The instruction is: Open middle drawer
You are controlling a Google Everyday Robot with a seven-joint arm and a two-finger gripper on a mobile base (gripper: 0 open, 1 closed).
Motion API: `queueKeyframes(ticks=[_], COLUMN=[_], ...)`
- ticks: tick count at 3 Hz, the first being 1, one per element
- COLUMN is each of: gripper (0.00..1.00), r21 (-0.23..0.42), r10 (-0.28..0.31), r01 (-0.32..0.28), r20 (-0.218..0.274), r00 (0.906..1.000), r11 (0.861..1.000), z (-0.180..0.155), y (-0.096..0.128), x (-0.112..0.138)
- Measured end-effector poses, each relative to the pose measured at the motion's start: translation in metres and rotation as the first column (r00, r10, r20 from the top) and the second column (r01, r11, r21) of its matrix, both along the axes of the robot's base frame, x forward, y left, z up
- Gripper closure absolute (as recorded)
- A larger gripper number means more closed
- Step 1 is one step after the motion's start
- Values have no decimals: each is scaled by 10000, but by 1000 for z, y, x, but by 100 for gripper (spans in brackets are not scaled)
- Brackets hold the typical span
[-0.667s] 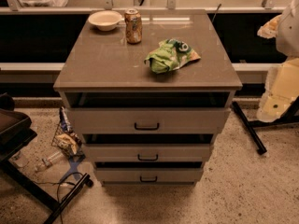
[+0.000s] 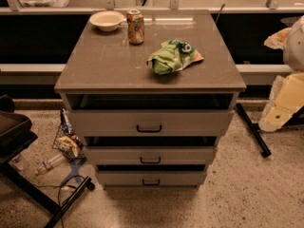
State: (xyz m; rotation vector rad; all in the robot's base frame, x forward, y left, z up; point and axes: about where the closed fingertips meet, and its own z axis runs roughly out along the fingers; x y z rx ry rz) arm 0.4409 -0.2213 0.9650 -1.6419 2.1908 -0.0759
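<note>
My gripper [image 2: 281,103] hangs at the right edge beside the desk [image 2: 109,65], spread or closed I cannot tell, well apart from the middle drawer [image 2: 190,155], whose handle [image 2: 150,160] is untouched, so I judge the whole pull is left to do.

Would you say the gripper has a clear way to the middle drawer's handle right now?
Probably yes: the gripper hangs at the right, beside the cabinet and apart from it, and nothing stands before the middle drawer or its handle.
</note>
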Motion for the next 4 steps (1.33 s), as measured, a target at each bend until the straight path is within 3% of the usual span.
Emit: queueKeyframes(ticks=[1,2,3,4], gripper=[0,0,0,0], r21=[1068,2201,2622,2558], r10=[-64,-31,65,179], r01=[45,-143,-470,-656], r20=[182,788,1534,1846], r00=[9998,9969,9881,9827], r11=[9943,9754,9639,9645], z=[-44,-94,-131,-134], y=[-12,-21,-23,-24], x=[-7,-13,-8,-6])
